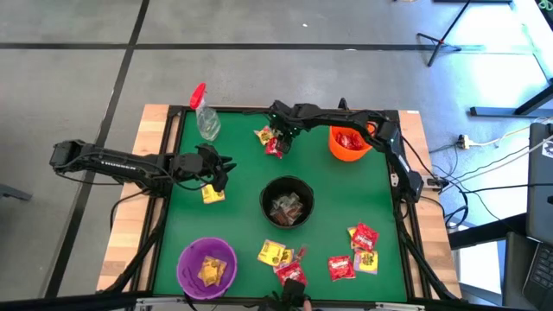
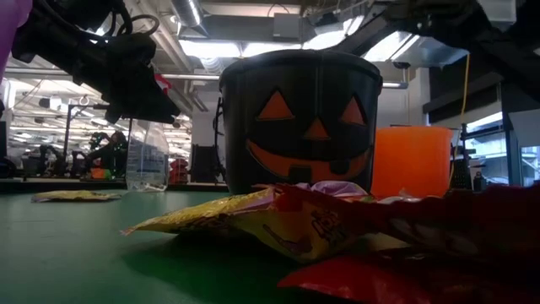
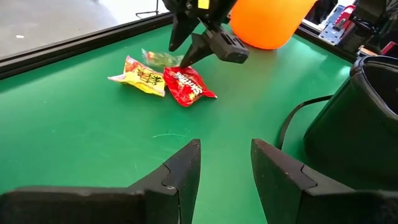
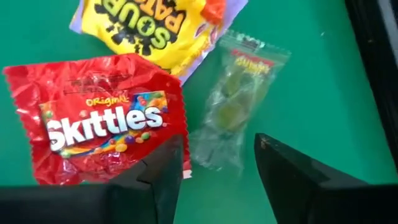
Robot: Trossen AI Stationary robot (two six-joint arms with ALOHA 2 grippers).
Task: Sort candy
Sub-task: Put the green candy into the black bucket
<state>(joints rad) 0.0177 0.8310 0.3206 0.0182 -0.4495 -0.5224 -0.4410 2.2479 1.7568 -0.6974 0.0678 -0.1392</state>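
My right gripper (image 1: 278,131) is open and hovers low over a small group of candy near the far edge: a red Skittles packet (image 4: 106,118), a yellow Sour Patch packet (image 4: 155,22) and a clear packet of green candy (image 4: 233,106), all lying flat on the green mat. Its fingers stand over the red packet's edge and the clear packet. The left wrist view shows the same red packet (image 3: 189,86) below the right gripper (image 3: 186,56). My left gripper (image 3: 224,168) is open and held above the mat, next to a lone yellow packet (image 1: 212,193).
A black pumpkin bucket (image 1: 288,201) stands mid-table. An orange bowl (image 1: 337,149) holds red packets, and a purple bowl (image 1: 192,259) holds yellow ones. A clear spray bottle (image 1: 206,119) stands at the far left. More red and yellow packets (image 1: 359,250) lie along the near edge.
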